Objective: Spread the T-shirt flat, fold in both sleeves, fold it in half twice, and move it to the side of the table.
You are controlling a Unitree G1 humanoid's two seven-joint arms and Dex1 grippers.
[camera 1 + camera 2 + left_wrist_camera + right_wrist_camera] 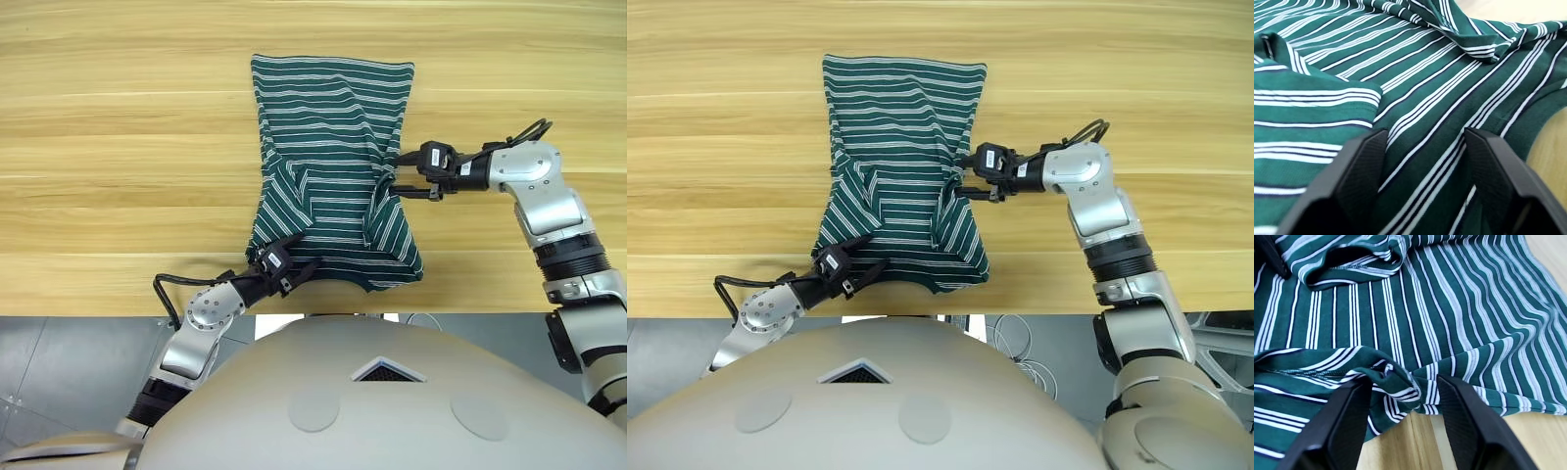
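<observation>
T-shirt (328,117), green with white stripes, lies mid-frame on the wooden table (108,127). Long axis runs top to bottom of the head view: hem (333,63) at the top, neck opening (367,284) at the bottom, close to the table's near edge. Both sleeves look folded in, so the body is narrow in the middle and lumpy lower down (not really flat).

Left gripper (292,266) sits at the lower left corner of the shirt, on the shoulder. In its wrist view the fingers (1359,166) stand wide apart, with striped cloth lying under and between them and nothing pinched.

Right gripper (390,182) is at the shirt's right edge, mid-height, pointing in toward the cloth. Its jaws are also apart, straddling a bunched ridge of the folded sleeve (1396,382) at that edge, and not closed on it as far as I can see.

Key relation, my read: the next fold goes along the long axis, with the bottom end carried up toward the hem. The left gripper is nearer that bottom end. The right gripper is halfway up and would need to drop to the lower right corner first.

Room: wide bare wood left, right and above the hem. There is little margin below, so cloth could slip off the near edge.
</observation>
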